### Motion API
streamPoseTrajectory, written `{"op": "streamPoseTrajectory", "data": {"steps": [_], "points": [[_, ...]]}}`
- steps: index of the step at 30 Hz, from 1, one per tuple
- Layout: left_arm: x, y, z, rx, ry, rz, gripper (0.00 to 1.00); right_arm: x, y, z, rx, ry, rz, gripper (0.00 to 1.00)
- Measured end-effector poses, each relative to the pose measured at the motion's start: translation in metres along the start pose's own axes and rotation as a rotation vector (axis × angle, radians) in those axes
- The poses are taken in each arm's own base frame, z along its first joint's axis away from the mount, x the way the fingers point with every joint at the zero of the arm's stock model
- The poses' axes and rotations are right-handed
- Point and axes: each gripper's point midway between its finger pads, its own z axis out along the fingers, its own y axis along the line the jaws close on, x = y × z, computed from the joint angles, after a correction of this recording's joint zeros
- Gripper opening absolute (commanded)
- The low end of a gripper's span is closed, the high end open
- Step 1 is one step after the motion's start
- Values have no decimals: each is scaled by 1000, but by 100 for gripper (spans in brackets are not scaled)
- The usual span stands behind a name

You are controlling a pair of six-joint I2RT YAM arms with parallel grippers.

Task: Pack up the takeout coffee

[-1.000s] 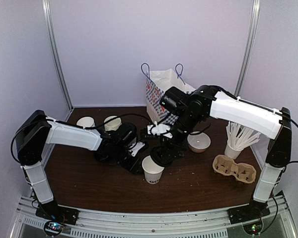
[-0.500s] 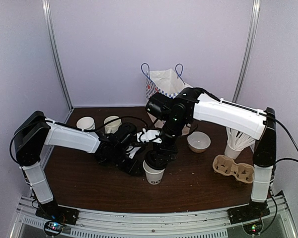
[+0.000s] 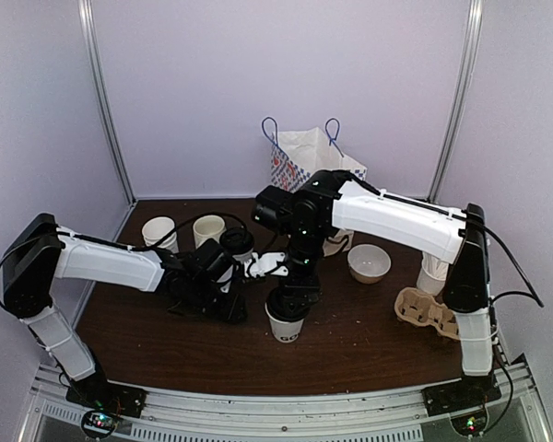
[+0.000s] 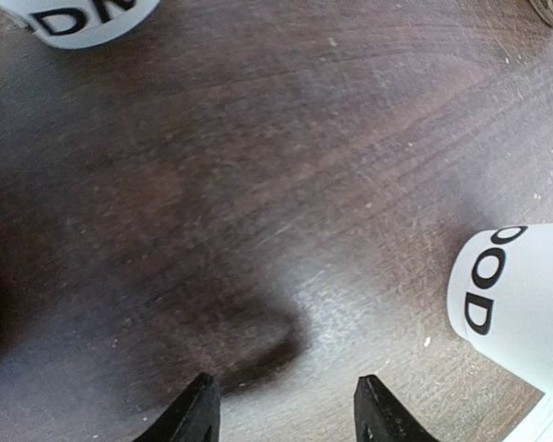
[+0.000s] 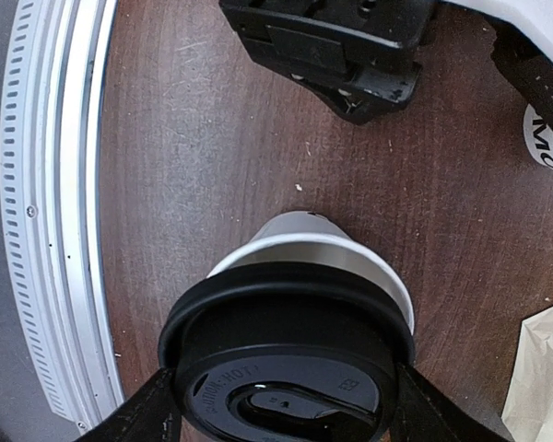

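Note:
The takeout coffee cup (image 3: 286, 329), white with black lettering, stands front and centre on the table. In the right wrist view its rim (image 5: 350, 253) shows just past the black lid (image 5: 286, 368). My right gripper (image 5: 286, 419) has that lid between its jaws and holds it over the cup's mouth, slightly off-centre. From above, the right gripper (image 3: 292, 299) covers the cup's top. My left gripper (image 3: 235, 308) is low, just left of the cup. It is open (image 4: 290, 414) over bare wood. A lettered white cup wall (image 4: 516, 304) lies to its right, untouched.
A paper bag (image 3: 304, 166) with blue handles stands at the back. A white bowl (image 3: 369, 262) and a cardboard cup carrier (image 3: 433, 313) sit to the right. Two empty cups (image 3: 158, 230) (image 3: 207, 228) stand at the back left. The metal rail (image 5: 37, 230) marks the near edge.
The right arm moved mostly down, bringing the lid closer to the cup. The left arm drew back to the left, away from the cup, and its jaws widened slightly.

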Motion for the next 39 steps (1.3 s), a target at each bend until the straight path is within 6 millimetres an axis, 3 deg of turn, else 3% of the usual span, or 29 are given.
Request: {"op": "streamPoseTrajectory", "data": {"steps": [17,33,39], "points": [[1,8,1,-21,-34,-34,53,-1,-7,13,4,59,7,77],[5,13,2,-30,-27,-44,54,1,-4,15,5,84,-2,94],[-4,12,-11,-33,-62,-14,57,1,-5,5,32,77,-4,97]]}}
